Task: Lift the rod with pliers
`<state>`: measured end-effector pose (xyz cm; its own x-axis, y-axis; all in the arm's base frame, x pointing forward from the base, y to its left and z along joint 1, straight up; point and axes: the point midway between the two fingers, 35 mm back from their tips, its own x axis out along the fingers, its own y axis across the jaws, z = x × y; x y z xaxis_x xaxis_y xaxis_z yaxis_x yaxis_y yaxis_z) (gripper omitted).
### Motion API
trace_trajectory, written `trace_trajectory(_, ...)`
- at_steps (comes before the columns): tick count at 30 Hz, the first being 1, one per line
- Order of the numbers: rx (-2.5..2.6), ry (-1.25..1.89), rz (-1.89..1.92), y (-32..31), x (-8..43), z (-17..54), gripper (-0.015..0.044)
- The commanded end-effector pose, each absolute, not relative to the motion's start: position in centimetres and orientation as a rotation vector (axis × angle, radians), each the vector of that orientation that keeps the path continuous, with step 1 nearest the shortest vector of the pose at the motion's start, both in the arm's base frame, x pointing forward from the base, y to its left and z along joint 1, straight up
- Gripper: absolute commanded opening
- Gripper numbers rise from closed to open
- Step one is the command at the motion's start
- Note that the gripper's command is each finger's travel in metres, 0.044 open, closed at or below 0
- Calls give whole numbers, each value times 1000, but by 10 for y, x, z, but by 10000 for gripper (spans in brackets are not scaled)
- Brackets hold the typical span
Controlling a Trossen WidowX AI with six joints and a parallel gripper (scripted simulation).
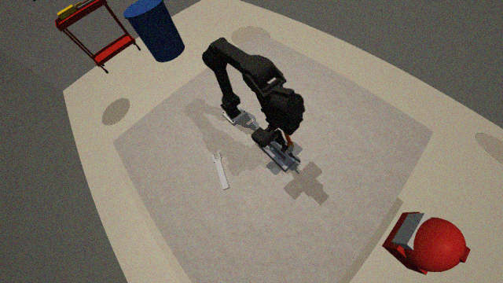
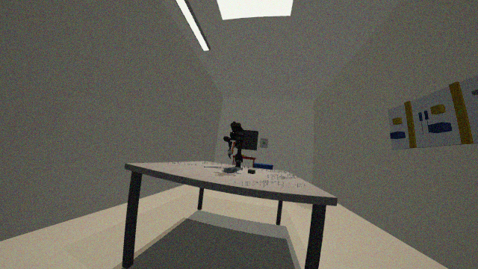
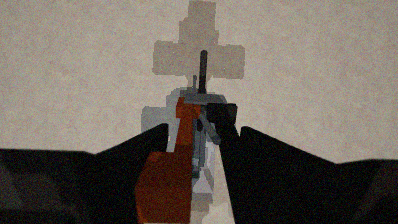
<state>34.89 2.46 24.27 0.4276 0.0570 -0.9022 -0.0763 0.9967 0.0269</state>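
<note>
In the top view, your wrench (image 1: 222,172) lies toward the worktop's (image 1: 169,220) (image 2: 179,172) left corner. Rightward, your arm (image 1: 257,67) (image 2: 236,128) arches up and bends down, its pincer (image 1: 280,138) (image 2: 229,145) (image 3: 204,131) pinching the orange-handled pliers (image 1: 289,141) (image 3: 165,187); you can't clearly distinguish the rod.

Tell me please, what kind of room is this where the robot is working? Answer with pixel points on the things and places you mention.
Probably a workshop or robotics lab: a tool board (image 2: 433,128) hangs on the wall, a wrench (image 1: 222,173) lies on the worktable (image 2: 231,190), and a red cart (image 1: 115,50) stands nearby.
</note>
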Motion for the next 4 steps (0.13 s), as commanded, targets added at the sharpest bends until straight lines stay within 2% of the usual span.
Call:
trace_trajectory(1, -14, 1106, 82, 25, 351, 248, 106)
trace_trajectory(4, -14, 1106, 82, 25, 351, 248, 106)
